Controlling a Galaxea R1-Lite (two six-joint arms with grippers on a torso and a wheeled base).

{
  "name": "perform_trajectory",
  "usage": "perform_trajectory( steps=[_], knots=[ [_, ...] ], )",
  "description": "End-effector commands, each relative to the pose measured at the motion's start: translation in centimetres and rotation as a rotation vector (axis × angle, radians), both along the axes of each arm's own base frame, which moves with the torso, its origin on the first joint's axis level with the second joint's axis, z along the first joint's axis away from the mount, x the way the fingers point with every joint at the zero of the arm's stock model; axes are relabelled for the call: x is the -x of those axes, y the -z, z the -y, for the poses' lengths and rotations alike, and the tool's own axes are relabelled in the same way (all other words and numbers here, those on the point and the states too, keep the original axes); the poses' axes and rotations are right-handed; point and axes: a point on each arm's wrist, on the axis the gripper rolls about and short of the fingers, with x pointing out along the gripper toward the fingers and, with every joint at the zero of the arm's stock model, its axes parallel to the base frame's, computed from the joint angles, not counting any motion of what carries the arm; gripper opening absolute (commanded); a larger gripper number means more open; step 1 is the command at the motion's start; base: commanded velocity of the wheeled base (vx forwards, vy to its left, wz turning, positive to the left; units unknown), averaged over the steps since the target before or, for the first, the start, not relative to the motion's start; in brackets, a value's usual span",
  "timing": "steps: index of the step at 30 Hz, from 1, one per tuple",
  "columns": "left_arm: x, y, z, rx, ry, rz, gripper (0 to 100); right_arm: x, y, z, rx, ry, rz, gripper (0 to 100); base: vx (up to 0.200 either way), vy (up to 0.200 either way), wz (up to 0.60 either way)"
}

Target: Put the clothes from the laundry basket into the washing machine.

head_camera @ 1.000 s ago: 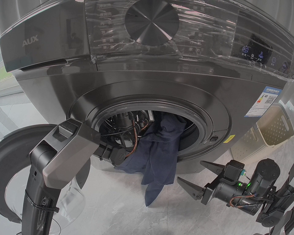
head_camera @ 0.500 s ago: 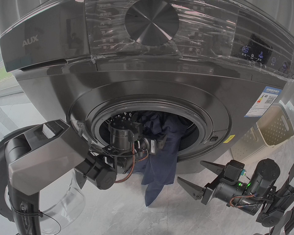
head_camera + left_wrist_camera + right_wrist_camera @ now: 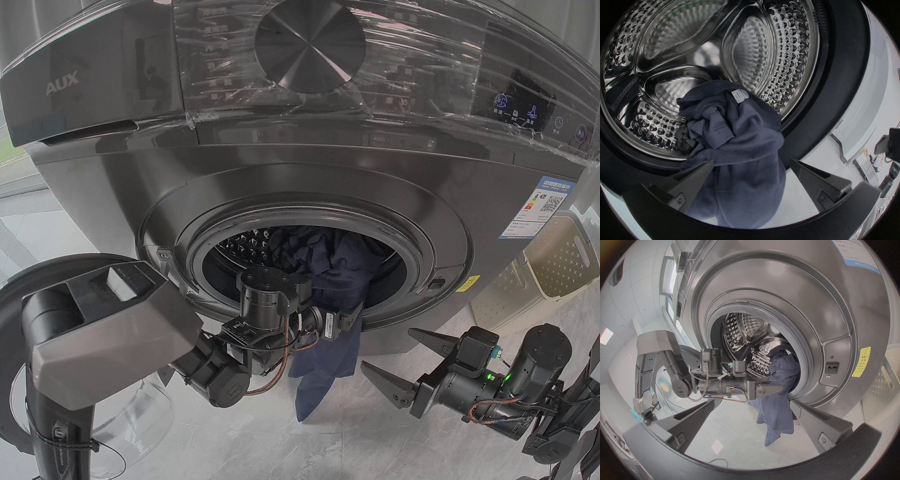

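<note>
The left tool (image 3: pixel 342 317) sits at the mouth of the washing machine (image 3: pixel 300 175), fingers spread apart and gripping nothing. Just past its tips a dark blue garment (image 3: pixel 740 140) is bunched on the lower lip of the drum (image 3: pixel 756 47), part inside, the rest hanging out toward the floor (image 3: pixel 250 425). The right tool (image 3: pixel 389 351) hovers lower, outside the machine, fingers also wide apart, near the hanging cloth but apart from it. The laundry basket (image 3: pixel 556 262) stands beyond the right tool.
</note>
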Motion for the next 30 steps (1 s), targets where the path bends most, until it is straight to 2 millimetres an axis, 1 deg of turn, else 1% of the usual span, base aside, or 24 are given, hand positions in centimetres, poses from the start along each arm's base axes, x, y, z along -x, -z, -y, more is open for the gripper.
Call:
perform_trajectory(
  steps=[1,2,7,8,9,11,14,15,16,19,22,23,26,28,30],
  knots=[
    [-2.2,2.8,0.4,-0.007,-0.02,0.0,100,0.0,0.0,0.0,-0.001,0.001,0.001,100,0.0,0.0,0.0],
    [-2.4,2.8,0.5,-0.003,-0.022,0.005,0,0.0,0.0,0.0,-0.001,-0.002,0.001,100,0.0,0.0,0.0],
    [-3.5,2.3,0.3,0.02,-0.05,0.031,0,0.0,0.0,0.0,-0.002,0.0,0.002,100,0.0,0.0,0.0],
    [-4.2,1.3,0.4,0.053,-0.064,0.066,0,0.0,0.0,0.0,-0.002,0.0,0.002,100,0.0,0.0,0.0],
    [-4.4,1.1,0.4,0.061,-0.069,0.074,0,0.0,0.0,0.0,-0.002,0.0,0.002,100,0.0,0.0,0.0],
    [-5.8,-1.2,0.1,0.123,-0.122,0.156,0,0.0,0.0,0.0,-0.002,0.0,0.002,100,0.0,0.0,0.0],
    [-7.5,-3.9,0.0,0.202,-0.191,0.239,0,-0.1,-0.1,-0.1,-0.004,-0.002,0.004,100,0.0,0.0,0.0],
    [-7.8,-4.2,0.0,0.218,-0.202,0.25,0,-0.1,-0.1,-0.2,-0.005,-0.002,0.005,100,0.0,0.0,0.0],
    [-8.3,-5.0,0.1,0.25,-0.218,0.274,0,-0.1,-0.1,-0.2,-0.005,-0.002,0.005,100,0.0,0.0,0.0],
    [-8.8,-5.8,0.3,0.279,-0.229,0.299,0,0.0,-0.1,-0.2,-0.004,-0.008,0.004,100,0.0,0.0,0.0],
    [-8.6,-5.7,0.4,0.274,-0.228,0.293,0,0.0,-0.1,-0.2,-0.004,-0.007,0.004,100,0.0,0.0,0.0],
    [-8.6,-5.7,0.4,0.273,-0.228,0.292,100,0.0,-0.1,-0.2,-0.004,-0.007,0.004,100,0.0,0.0,0.0],
    [-8.3,-5.5,0.3,0.266,-0.23,0.278,100,0.0,-0.1,-0.2,-0.004,-0.007,0.004,100,0.0,0.0,0.0],
    [-7.5,-4.8,0.1,0.24,-0.225,0.244,100,0.0,0.0,-0.2,-0.002,-0.007,0.002,100,0.0,0.0,0.0],
    [-6.3,-4.5,-0.3,0.208,-0.218,0.205,100,0.0,0.1,-0.2,0.0,-0.007,0.0,100,0.0,0.0,0.0]
  ],
)
